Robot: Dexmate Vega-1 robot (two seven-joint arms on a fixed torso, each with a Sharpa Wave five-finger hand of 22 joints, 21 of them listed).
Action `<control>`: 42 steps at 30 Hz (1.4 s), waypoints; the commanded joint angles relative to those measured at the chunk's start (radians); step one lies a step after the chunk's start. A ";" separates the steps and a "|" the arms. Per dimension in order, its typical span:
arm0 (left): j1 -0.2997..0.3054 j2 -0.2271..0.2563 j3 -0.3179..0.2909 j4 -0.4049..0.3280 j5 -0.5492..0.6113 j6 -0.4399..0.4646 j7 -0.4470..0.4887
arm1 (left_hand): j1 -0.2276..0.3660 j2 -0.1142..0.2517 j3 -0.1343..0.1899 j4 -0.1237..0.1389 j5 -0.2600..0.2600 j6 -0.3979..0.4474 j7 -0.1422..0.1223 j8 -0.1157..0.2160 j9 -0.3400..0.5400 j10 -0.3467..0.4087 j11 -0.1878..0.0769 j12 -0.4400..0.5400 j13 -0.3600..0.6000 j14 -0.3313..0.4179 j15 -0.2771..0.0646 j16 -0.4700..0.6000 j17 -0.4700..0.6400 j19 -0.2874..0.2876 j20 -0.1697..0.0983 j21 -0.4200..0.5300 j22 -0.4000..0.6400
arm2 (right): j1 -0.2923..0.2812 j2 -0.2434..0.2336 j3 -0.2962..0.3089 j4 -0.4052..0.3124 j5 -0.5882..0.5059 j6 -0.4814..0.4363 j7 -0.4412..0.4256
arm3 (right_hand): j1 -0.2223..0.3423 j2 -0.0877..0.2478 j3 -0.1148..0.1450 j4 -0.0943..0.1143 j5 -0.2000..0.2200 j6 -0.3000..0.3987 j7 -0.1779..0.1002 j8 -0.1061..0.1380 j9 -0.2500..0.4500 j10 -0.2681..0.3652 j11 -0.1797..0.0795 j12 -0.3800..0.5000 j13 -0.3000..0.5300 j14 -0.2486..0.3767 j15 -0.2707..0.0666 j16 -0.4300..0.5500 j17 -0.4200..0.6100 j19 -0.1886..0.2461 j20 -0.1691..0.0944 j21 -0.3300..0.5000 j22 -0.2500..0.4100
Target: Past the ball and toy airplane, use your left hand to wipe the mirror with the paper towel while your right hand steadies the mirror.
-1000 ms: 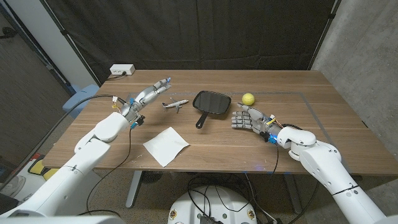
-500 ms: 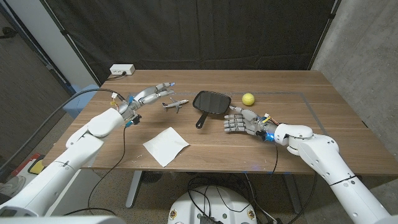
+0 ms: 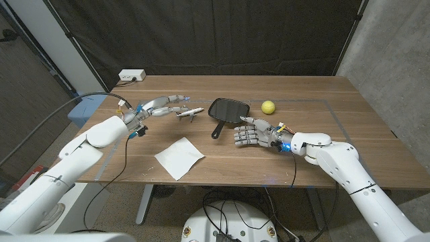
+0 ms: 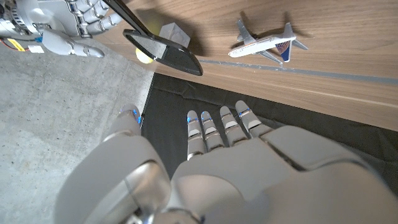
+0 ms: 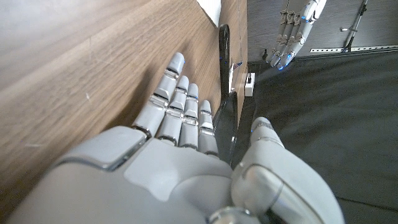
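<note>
- On the wooden table [image 3: 322, 144], starting at the robot's left, the left hand [image 3: 159, 105] hovers above the surface with its fingers straight and apart, grasping nothing; its fingertips [image 3: 183, 99] reach toward the toy airplane [image 3: 189, 113] and stop just short of it.
- In the left wrist view the same hand [image 4: 236, 162] shows from behind, fingers spread, with the airplane [image 4: 264, 42] lying on the wood beyond them.
- Nearer the front edge, the white paper towel [image 3: 179, 157] lies flat on the table, well apart from both hands and untouched.
- Around the middle of the table lies the mirror [image 3: 227, 111], a dark, rounded-square hand mirror whose handle [image 3: 217, 130] points toward the front edge; it sits just right of the airplane.
- The right hand [image 3: 253, 133] is just beside the mirror's handle and near corner, fingers apart and extended toward it; whether it touches the mirror cannot be told from the head view.
- In the right wrist view that hand [image 5: 186, 143] is released, with the mirror's dark edge [image 5: 224, 53] in line with the gap between the thumb and the other fingers.
- Right of the mirror and farther back, the yellow ball [image 3: 268, 107] rests alone on the wood.
</note>
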 commanded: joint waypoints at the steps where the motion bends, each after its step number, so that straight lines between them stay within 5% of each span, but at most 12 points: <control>1: 0.099 0.053 -0.077 -0.109 0.064 0.046 -0.015 | 0.048 -0.011 0.006 -0.019 0.001 0.043 0.001 0.010 0.006 0.041 -0.004 0.004 0.004 0.040 -0.073 0.011 0.006 0.021 0.003 -0.006 0.003 | 0.019 0.049 -0.032 0.044 0.033 0.002 0.037 | 0.017 -0.004 0.007 -0.007 -0.003 0.002 0.043 -0.008 0.004 -0.008 0.000 -0.007 0.005 0.000 -0.004 -0.003 0.002 -0.004 -0.008 0.006 0.003; 13: 0.181 0.111 -0.144 -0.214 0.099 0.108 -0.107 | 0.128 -0.041 0.009 -0.036 0.010 0.061 0.008 0.002 0.007 0.073 -0.016 -0.002 0.006 0.060 -0.074 0.006 0.008 0.035 0.013 -0.011 0.004 | -0.009 0.108 -0.029 0.048 0.072 0.023 0.033 | 0.065 -0.020 0.023 -0.042 -0.002 -0.013 0.041 -0.015 0.005 -0.040 -0.005 -0.029 0.006 -0.040 -0.016 -0.017 0.000 -0.037 -0.024 -0.004 -0.001; 27: 0.238 0.126 -0.169 -0.284 0.181 0.151 -0.164 | 0.215 -0.102 -0.006 -0.037 0.040 -0.006 0.004 -0.036 0.011 0.031 -0.023 -0.030 0.010 0.033 -0.071 -0.010 0.013 0.035 0.028 -0.025 0.004 | 0.015 0.141 -0.058 0.074 0.093 -0.007 0.038 | 0.095 -0.019 0.035 -0.055 0.000 -0.015 0.038 -0.014 0.005 -0.042 -0.014 -0.033 0.006 -0.048 -0.033 -0.013 0.000 -0.025 -0.038 0.001 -0.003; 33: 0.255 0.110 -0.177 -0.301 0.228 0.154 -0.160 | 0.226 -0.123 -0.021 -0.025 0.056 -0.033 -0.002 -0.047 0.013 0.003 -0.011 -0.039 0.013 0.013 -0.062 -0.012 0.023 0.049 0.035 -0.025 0.007 | 0.031 0.142 -0.074 0.083 0.080 -0.021 0.031 | 0.092 -0.015 0.035 -0.047 -0.002 -0.010 0.041 -0.012 0.006 -0.043 -0.008 -0.034 0.006 -0.051 -0.026 -0.011 0.004 -0.030 -0.038 -0.001 -0.004; 37: 0.248 0.100 -0.175 -0.291 0.215 0.142 -0.174 | 0.222 -0.127 -0.029 -0.018 0.062 -0.036 -0.001 -0.049 0.013 0.002 -0.004 -0.038 0.015 0.012 -0.063 -0.009 0.027 0.050 0.029 -0.026 0.008 | 0.037 0.135 -0.074 0.086 0.078 -0.045 0.028 | 0.022 -0.032 -0.005 -0.004 -0.008 -0.043 0.046 -0.022 0.008 -0.085 0.005 -0.045 0.008 -0.098 0.003 -0.013 0.010 -0.067 -0.006 -0.017 -0.006; 42: 0.234 0.090 -0.168 -0.283 0.217 0.136 -0.178 | 0.212 -0.130 -0.038 -0.008 0.067 -0.050 0.005 -0.054 0.014 0.002 -0.007 -0.037 0.017 0.009 -0.061 -0.006 0.032 0.050 0.023 -0.027 0.009 | 0.049 0.119 -0.081 0.073 0.053 -0.075 0.003 | -0.009 -0.046 -0.025 0.011 -0.007 -0.058 0.053 -0.025 0.008 -0.097 0.020 -0.045 0.008 -0.112 0.020 -0.013 0.010 -0.068 0.011 -0.019 -0.007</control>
